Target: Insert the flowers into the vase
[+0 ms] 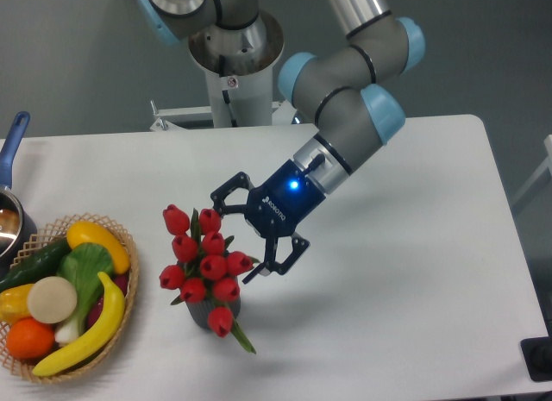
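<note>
arm's angled down-left, gripper (247, 235) spread wide open holding nothing; flowers (203, 262) sit in the vase (207, 315) just left of it

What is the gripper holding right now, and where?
Nothing: the gripper is open beside the flowers, which sit in the vase.
</note>
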Robot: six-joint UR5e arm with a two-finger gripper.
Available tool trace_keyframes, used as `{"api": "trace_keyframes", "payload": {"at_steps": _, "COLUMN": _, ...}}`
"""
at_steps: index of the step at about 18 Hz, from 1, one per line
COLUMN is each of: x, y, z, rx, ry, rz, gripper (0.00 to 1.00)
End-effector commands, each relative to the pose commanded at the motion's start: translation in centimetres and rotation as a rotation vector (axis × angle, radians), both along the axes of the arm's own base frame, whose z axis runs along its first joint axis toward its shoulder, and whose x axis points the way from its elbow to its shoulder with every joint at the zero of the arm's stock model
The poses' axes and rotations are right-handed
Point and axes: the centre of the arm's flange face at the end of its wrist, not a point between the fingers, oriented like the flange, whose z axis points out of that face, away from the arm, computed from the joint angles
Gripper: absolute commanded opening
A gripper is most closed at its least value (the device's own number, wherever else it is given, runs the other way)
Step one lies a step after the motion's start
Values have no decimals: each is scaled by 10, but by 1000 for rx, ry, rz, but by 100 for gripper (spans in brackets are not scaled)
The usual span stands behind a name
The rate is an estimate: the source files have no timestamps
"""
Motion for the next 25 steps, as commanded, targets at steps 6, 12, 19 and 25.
{"api": "trace_keyframes", "payload": {"at_steps": 6, "x": 19, "y": -21, "z": 11, "rx": -93, "ry": 81, "rz": 34, "gripper": 100}}
{"api": "trace_keyframes", "payload": {"at_steps": 12, "x": 17, "y": -38, "z": 38, "rx": -206, "ry": 231, "rz": 91, "gripper": 100}}
{"api": "trace_keyframes", "payload": {"at_steps": 19, "x": -62, "y": -114, "z": 104, "rx": -451, "ry": 575, "rz": 299, "gripper": 100}}
{"api": "trace_keyframes", "payload": {"at_steps": 25, "x": -75, "y": -171, "z": 130, "rx": -748, "ry": 764, "rz": 239, "gripper": 100}}
